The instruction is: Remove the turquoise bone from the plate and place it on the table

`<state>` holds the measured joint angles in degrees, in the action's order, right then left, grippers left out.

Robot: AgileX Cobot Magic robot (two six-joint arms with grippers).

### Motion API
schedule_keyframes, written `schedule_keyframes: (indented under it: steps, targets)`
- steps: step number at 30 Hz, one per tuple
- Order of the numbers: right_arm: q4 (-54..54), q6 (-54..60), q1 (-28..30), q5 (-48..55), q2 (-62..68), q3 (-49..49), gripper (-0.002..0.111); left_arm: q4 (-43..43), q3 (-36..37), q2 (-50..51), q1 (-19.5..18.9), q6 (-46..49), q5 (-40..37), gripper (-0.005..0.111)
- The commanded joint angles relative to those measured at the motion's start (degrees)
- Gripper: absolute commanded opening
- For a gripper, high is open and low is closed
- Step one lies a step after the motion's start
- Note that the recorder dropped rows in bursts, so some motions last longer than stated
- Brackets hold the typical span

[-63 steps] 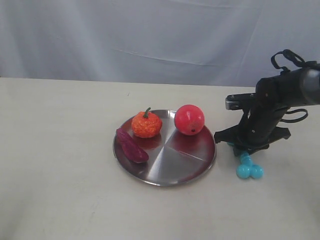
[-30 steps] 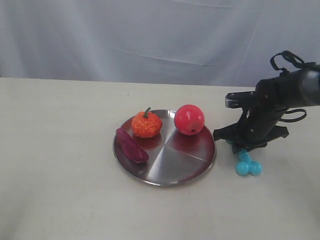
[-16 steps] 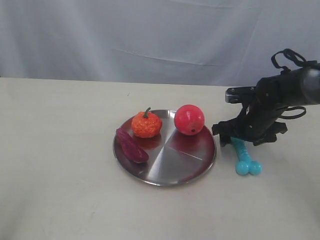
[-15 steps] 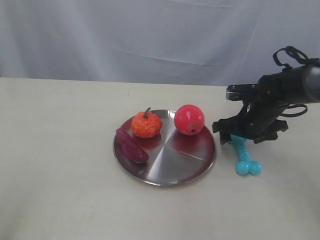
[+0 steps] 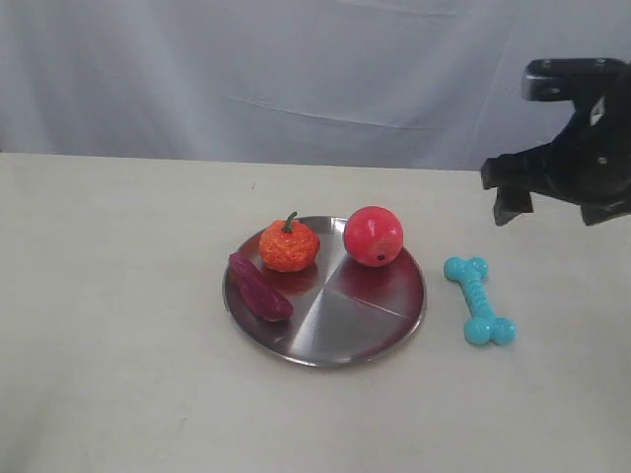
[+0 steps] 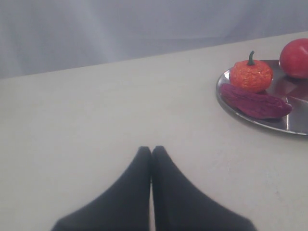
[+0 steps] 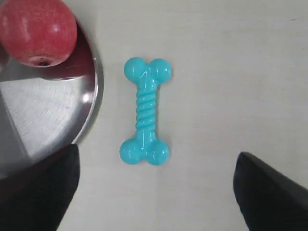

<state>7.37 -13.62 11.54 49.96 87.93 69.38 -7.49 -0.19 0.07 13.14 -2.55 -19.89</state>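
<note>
Turquoise bone (image 5: 478, 301) flat on table (image 5: 118, 374), beside plate (image 5: 335, 325).

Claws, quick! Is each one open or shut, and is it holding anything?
Left claw: shut, holding nothing.
Right claw: open, holding nothing; the turquoise bone lies free on the table.

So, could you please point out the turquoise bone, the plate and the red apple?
turquoise bone (image 5: 478, 300): exterior view, middle of its ribbed shaft.
plate (image 5: 340, 332): exterior view, bare surface near its front rim.
red apple (image 5: 374, 236): exterior view, centre of its body.
</note>
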Motion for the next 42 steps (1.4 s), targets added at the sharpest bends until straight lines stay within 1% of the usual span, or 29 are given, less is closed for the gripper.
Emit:
schedule_keyframes:
  steps: [1, 4, 5, 8, 13, 15, 17, 19, 21, 22, 27, 30, 35, 39, 42]
  targets:
    - [-0.10, -2.50, 0.32, 1.41, -13.03, -6.92, 0.082, -0.05, 0.19, -0.07, 0.13, 0.02, 0.04, 0.000]
    - [-2.34, -3.75, -1.18, 1.59, -24.97, -13.82, 0.082, -0.05, 0.19, -0.07, 0.13, 0.02, 0.04, 0.000]
    - [-3.68, -3.75, -2.94, 2.46, -30.52, -16.64, 0.082, -0.05, 0.19, -0.07, 0.13, 0.02, 0.04, 0.000]
    - [-4.41, -6.01, -6.85, 3.94, -38.92, -20.52, 0.080, -0.05, 0.19, -0.07, 0.13, 0.02, 0.04, 0.000]
    - [-4.41, -11.20, -12.12, 4.18, -51.51, -25.96, 0.062, -0.05, 0.19, -0.07, 0.13, 0.02, 0.04, 0.000]
    - [-4.52, -12.07, -13.68, 4.18, -55.28, -27.68, 0.053, -0.05, 0.19, -0.07, 0.13, 0.02, 0.04, 0.000]
    - [-4.52, -12.07, -14.66, 3.91, -57.66, -28.88, 0.041, -0.05, 0.19, -0.07, 0.13, 0.02, 0.04, 0.000]
    - [-4.52, -12.07, -15.26, 3.91, -59.37, -29.85, 0.025, -0.05, 0.19, -0.07, 0.13, 0.02, 0.04, 0.000]
    - [-4.52, -12.07, -15.37, 3.64, -60.36, -30.52, 0.005, -0.05, 0.19, -0.07, 0.13, 0.02, 0.04, 0.000]
    - [-4.52, -12.18, -15.37, 3.54, -60.48, -30.52, -0.001, -0.05, 0.19, -0.07, 0.13, 0.02, 0.04, 0.000]
    - [-4.39, -12.86, -15.37, 3.41, -60.58, -30.52, 0.000, -0.05, 0.19, -0.07, 0.13, 0.02, 0.04, 0.000]
    - [-4.81, -12.99, -15.37, 6.71, -60.58, -30.40, 0.000, -0.05, 0.19, -0.07, 0.13, 0.02, 0.04, 0.000]
    - [-4.15, -12.88, -15.37, 5.67, -60.58, -30.40, 0.000, -0.05, 0.19, -0.07, 0.13, 0.02, 0.04, 0.000]
    - [-3.23, -12.88, -15.37, 2.56, -60.58, -30.40, 0.000, -0.05, 0.19, -0.07, 0.13, 0.02, 0.04, 0.000]
    - [-3.25, -12.56, -17.14, -2.41, -61.95, -30.40, 0.000, -0.05, 0.19, -0.07, 0.13, 0.02, 0.04, 0.000]
